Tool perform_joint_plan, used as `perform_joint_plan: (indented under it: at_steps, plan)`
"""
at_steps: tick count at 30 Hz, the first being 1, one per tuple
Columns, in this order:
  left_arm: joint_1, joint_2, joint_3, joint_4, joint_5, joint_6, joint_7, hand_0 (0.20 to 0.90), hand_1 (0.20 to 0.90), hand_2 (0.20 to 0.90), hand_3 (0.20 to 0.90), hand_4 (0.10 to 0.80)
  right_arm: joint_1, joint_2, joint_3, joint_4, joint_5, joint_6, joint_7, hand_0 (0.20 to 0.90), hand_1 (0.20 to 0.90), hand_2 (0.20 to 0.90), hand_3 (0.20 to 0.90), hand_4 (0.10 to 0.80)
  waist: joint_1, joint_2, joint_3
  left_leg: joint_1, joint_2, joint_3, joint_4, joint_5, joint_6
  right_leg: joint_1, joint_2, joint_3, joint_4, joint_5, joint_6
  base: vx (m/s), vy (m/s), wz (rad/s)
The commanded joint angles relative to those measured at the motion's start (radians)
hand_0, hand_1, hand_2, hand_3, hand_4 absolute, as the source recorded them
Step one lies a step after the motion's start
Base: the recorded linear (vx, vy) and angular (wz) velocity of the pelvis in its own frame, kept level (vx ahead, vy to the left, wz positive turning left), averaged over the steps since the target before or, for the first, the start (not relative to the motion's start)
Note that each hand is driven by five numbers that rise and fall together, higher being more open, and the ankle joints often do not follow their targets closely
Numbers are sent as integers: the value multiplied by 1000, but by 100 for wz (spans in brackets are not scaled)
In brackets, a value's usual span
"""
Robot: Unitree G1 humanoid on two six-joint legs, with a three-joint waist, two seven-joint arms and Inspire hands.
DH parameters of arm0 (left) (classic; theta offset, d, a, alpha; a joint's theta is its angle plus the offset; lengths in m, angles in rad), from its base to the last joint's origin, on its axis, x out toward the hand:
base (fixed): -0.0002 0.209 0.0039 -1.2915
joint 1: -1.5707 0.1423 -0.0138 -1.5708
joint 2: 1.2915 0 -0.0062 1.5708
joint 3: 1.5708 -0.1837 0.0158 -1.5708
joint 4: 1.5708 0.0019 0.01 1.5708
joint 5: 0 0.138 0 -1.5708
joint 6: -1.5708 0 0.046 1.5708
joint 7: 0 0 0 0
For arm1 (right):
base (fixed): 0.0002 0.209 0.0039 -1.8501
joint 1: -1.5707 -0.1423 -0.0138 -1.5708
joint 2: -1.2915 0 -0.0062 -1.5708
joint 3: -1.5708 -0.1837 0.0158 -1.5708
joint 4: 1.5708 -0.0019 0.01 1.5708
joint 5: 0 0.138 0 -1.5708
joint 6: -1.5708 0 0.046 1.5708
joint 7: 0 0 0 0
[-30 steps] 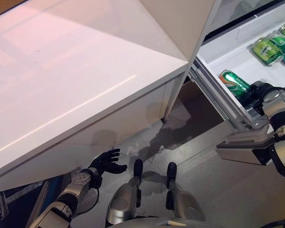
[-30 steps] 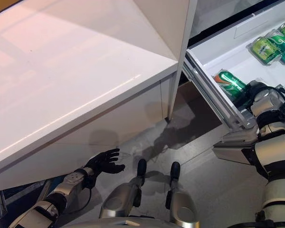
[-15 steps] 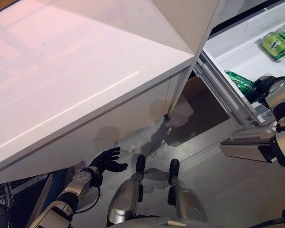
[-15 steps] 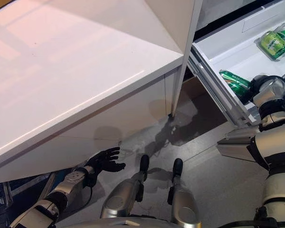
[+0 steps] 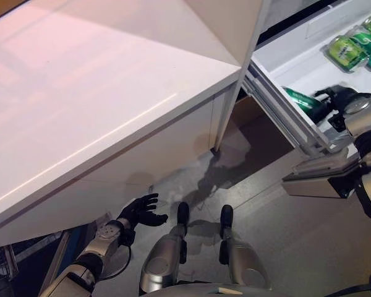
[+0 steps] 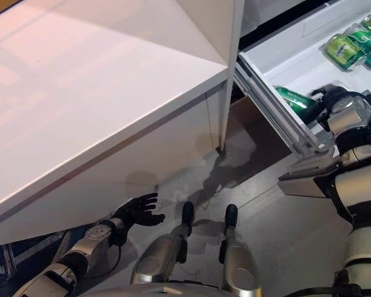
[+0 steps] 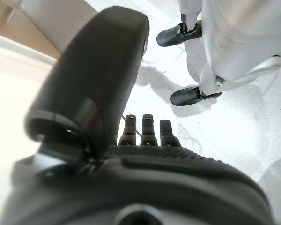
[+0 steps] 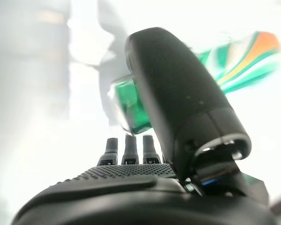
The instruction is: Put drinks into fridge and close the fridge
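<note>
Head camera stuff first: right hand [image 6: 331, 99] is reaching into the white pulled-out fridge drawer [image 6: 278, 52], sitting right against a green drinks can lying on its side [image 6: 292, 99] near the drawer's left side wall. Several more green cans [image 6: 352, 46] lie further back in the same drawer. Left hand [image 5: 142, 211] hangs low near the floor under the big white glossy surface [image 5: 80, 93], fingers spread loose, holding nothing.

Left wrist view: just confirms that, fingers straight, only floor and my own legs and feet beyond them.

Right wrist view: the green can shows just past the thumb, and the fingers look straight rather than wrapped round it. So I'd say the can is let go or about to be, already lying in the drawer.

My take on doing this step well: pull the hand straight back and up so it doesn't nudge the can into rolling, clear the drawer's front edge fully, then push the drawer front squarely to shut it.
</note>
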Motion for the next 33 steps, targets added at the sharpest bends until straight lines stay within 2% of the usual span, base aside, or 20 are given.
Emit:
perform_joint_plan:
  at_steps: [1, 6, 8, 11, 12, 14, 15, 18, 20, 27, 33]
  plan:
    - [75, 29, 29, -15, 33, -13, 16, 900, 900, 900, 900, 800, -21, -130, -44, -182, 46, -96, -175, 900, 900, 900, 900, 800, -12, -94, -97, -29, -27, 22, 65, -82, 28, 1, -8, -5, 108, -77, 6, 44, 45, -6]
    - [115, 24, 68, 15, 54, -20, 7, 900, 900, 900, 900, 800, 141, -233, -233, -372, 148, -192, -238, 900, 900, 900, 900, 800, -55, -119, -154, 18, -27, 49, 46, -97, 37, 34, -1, 26, 86, -73, 15, 44, 44, -15]
    - [124, 24, 73, 22, 63, -23, 4, 900, 900, 900, 900, 800, 190, -245, -288, -412, 186, -214, -254, 900, 900, 900, 900, 800, -61, -123, -168, 27, -27, 55, 42, -101, 38, 42, -1, 32, 79, -72, 18, 20, 33, -11]
    - [134, 18, 81, 51, 73, -26, 0, 900, 900, 900, 900, 800, 299, -245, -436, -458, 335, -340, -336, 900, 900, 900, 900, 800, -81, -128, -208, 56, -29, 69, 30, -112, 41, 65, 0, 49, 61, -68, 26, 24, 29, -21]
    - [134, 19, 79, 53, 73, -26, 0, 900, 900, 900, 900, 800, 309, -244, -446, -459, 341, -344, -339, 900, 900, 900, 900, 800, -80, -129, -209, 57, -29, 69, 30, -113, 42, 66, 0, 50, 60, -67, 26, 20, 22, -6]
    - [141, 10, 74, 75, 78, -29, 4, 900, 900, 900, 900, 800, 362, -206, -547, -452, 457, -469, -454, 900, 900, 900, 900, 800, -86, -128, -234, 72, -30, 79, 27, -123, 43, 79, -1, 55, 48, -67, 32, 16, 22, -9]
    - [141, 9, 73, 77, 78, -28, 5, 900, 900, 900, 900, 800, 370, -196, -563, -452, 475, -485, -465, 900, 900, 900, 900, 800, -86, -127, -238, 74, -30, 80, 26, -124, 43, 81, -1, 57, 46, -66, 32, 7, 22, -20]
    - [132, -12, 59, 101, 86, 3, 17, 900, 900, 900, 900, 800, 420, -69, -675, -456, 564, -665, -592, 900, 900, 900, 900, 800, -83, -116, -262, 92, -34, 85, 25, -135, 44, 102, -3, 57, 29, -62, 40, 26, 35, -16]
    - [128, -27, 46, 115, 92, 18, 22, 900, 900, 900, 900, 800, 443, -3, -712, -408, 595, -717, -620, 900, 900, 900, 900, 800, -78, -109, -271, 102, -36, 84, 26, -141, 46, 113, -6, 57, 24, -61, 41, 35, 30, -3]
    - [126, -64, 13, 145, 102, 18, 8, 900, 900, 900, 900, 800, 519, 142, -744, -311, 658, -759, -654, 900, 900, 900, 900, 800, -64, -99, -265, 92, -49, 82, 115, -173, 63, 121, -28, 52, 78, -79, 35, 46, 6, -4]
    - [85, -85, -19, 126, 86, -1, 11, 900, 900, 900, 900, 800, 490, 215, -743, -226, 711, -796, -681, 900, 900, 900, 900, 800, -41, -100, -147, -38, -73, 53, 391, -272, 96, 43, -77, 33, 260, -125, 13, -38, -5, 6]
